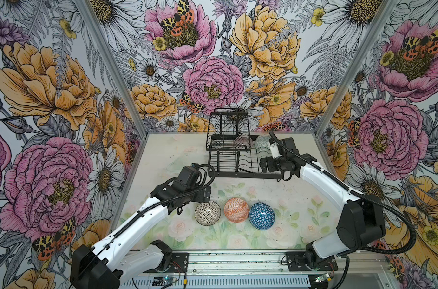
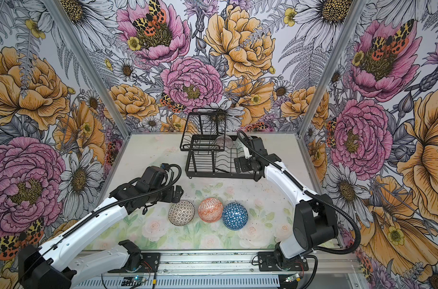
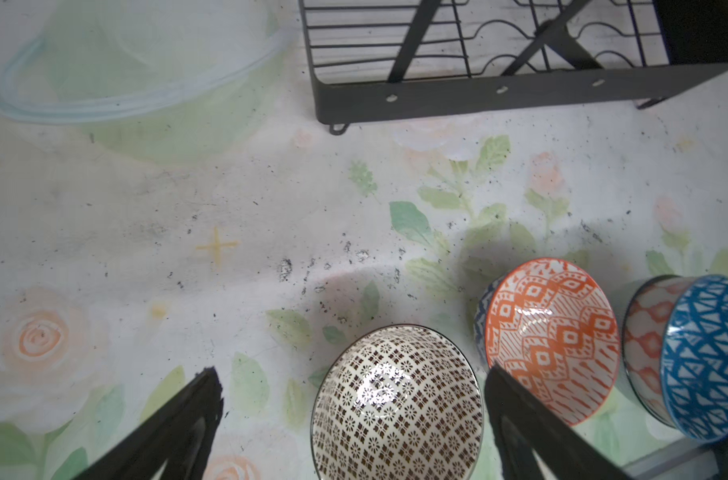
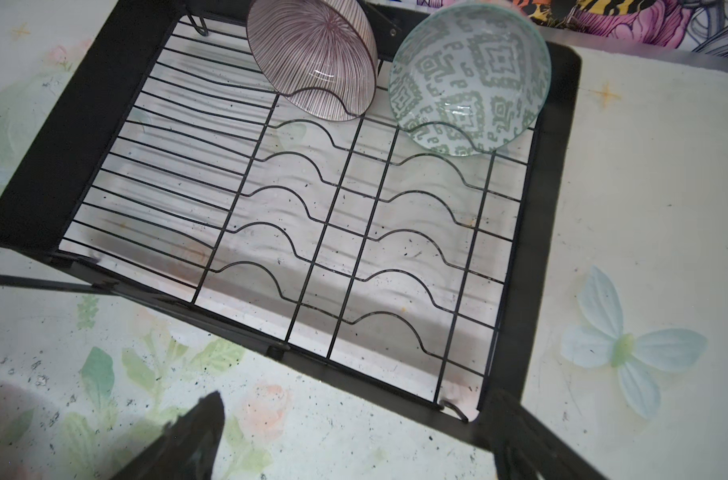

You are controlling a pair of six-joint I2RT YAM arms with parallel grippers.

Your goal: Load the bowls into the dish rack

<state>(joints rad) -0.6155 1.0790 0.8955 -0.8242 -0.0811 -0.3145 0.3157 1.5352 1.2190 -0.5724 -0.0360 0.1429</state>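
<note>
Already loaded: two bowls, the pink-lined bowl and the grey-green bowl, both standing on edge in the slotted wires at the far end of the dish rack.
Left to load: three bowls in a row on the surface before the rack's near edge, namely the dotted bowl, the orange bowl and the blue bowl, the last of them tilted.
Progress, judged: under half done; the near slots and the raised basket are empty.
Left fingers: spread wide, holding nothing, hovering beside the dotted bowl.
Right fingers: spread wide, empty, above the rack's near right corner.
Right wrist view only: how both racked bowls seat in the wires; in a top view the right arm hides the grey-green one.
Left wrist view only: a pale rounded shape off the rack's left end. It may be a sixth bowl or just a print on the surface; I cannot tell which.
</note>
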